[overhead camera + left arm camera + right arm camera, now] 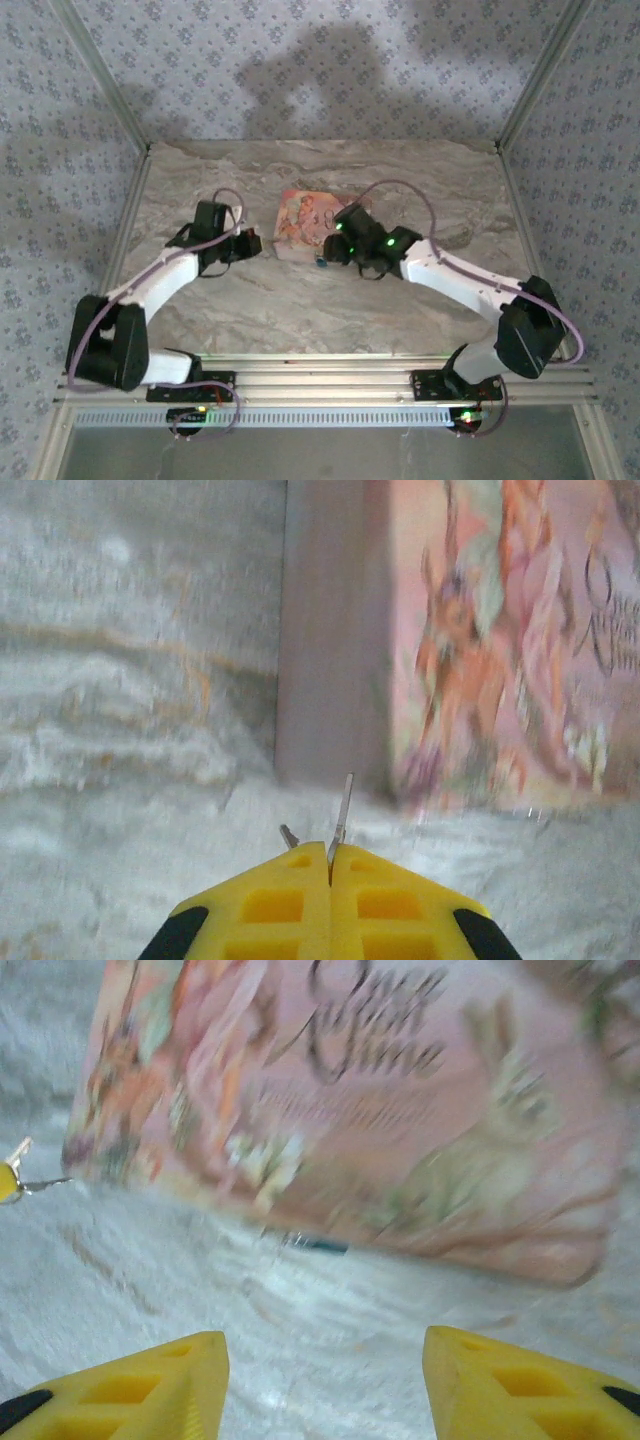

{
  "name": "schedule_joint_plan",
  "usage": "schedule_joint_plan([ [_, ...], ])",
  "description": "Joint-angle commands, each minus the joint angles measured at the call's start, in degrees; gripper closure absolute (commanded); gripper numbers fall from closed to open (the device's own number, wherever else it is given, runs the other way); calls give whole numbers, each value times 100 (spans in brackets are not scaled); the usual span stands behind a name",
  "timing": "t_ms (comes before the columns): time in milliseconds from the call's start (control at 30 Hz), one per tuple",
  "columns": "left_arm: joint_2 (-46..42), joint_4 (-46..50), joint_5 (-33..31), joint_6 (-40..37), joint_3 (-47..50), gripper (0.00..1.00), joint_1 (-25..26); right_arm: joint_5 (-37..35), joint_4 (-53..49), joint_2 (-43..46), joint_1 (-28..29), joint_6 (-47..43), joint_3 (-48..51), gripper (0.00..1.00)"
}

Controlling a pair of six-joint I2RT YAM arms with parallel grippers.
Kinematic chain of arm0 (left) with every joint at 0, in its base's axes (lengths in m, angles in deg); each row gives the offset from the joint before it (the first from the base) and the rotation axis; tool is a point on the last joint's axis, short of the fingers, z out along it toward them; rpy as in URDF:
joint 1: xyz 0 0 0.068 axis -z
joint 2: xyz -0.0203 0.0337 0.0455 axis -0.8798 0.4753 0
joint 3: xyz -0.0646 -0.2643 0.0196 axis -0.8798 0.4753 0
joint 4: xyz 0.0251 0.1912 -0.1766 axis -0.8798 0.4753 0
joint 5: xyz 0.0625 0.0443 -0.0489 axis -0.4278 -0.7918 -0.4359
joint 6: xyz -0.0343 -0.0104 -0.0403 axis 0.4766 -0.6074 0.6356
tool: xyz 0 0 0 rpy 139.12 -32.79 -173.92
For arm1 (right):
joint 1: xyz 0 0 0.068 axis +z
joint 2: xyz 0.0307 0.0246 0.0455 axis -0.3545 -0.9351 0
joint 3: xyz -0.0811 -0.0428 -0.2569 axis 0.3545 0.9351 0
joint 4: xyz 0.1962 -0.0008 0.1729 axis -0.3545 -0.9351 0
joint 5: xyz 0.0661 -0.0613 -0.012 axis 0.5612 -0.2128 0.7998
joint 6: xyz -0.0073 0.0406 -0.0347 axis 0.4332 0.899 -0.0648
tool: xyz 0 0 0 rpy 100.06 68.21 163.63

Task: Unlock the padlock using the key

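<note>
Padlock (pixel 322 263) loose and unheld, so claws first. At the left gripper (pixel 330 852), yellow pads (pixel 270 905) pressed together on the key (pixel 345 805), thin blade poking up from the seam, a second metal stub just beside it. At the right gripper (pixel 325 1385), fingers (pixel 130 1380) spread with nothing between, aimed at the lower edge of the pink box (pixel 400 1110). Beyond them the padlock, tiny and blue, on the table (pixel 300 320) just at that box edge, near the middle of the overhead view, between the two claws and nearest the right one; from the right wrist, a blurred teal sliver under the box. Likely trouble: with no grip on it, apt to skid away or tuck under the box at the key's first push; blade held by very little, so apt to twist in the pads; keyhole too small to make out. Underneath, pale marbled stone pattern; around, aluminium posts (pixel 110 80) and flowered wallpaper (pixel 300 60) carrying large soft shadows.
</note>
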Motion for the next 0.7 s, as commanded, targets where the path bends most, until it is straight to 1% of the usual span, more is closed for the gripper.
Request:
schedule_joint_plan([
  [0, -553, -160, 266, -115, 635, 100, 53, -1091, -21, -516, 597, 745, 4, 46],
  [67, -866, -217, 442, -102, 978, 100, 87, -1444, -64, -919, 927, 939, -230, 47],
  [133, -1069, -255, 558, -74, 1235, 100, 146, -1688, -110, -1303, 1129, 1083, -439, 48],
  [233, -1256, -306, 740, -21, 1489, 100, 227, -1928, -145, -1852, 1255, 1173, -918, 49],
  [433, -1606, -493, 756, -13, 1781, 100, 421, -2299, -296, -2597, 1213, 1330, -1468, 51],
  [533, -1591, -506, 774, -62, 1780, 100, 475, -2461, -422, -2763, 1163, 1414, -1576, 52],
  [667, -1591, -611, 773, -45, 1785, 100, 541, -2513, -378, -2818, 1039, 1423, -1481, 53],
])
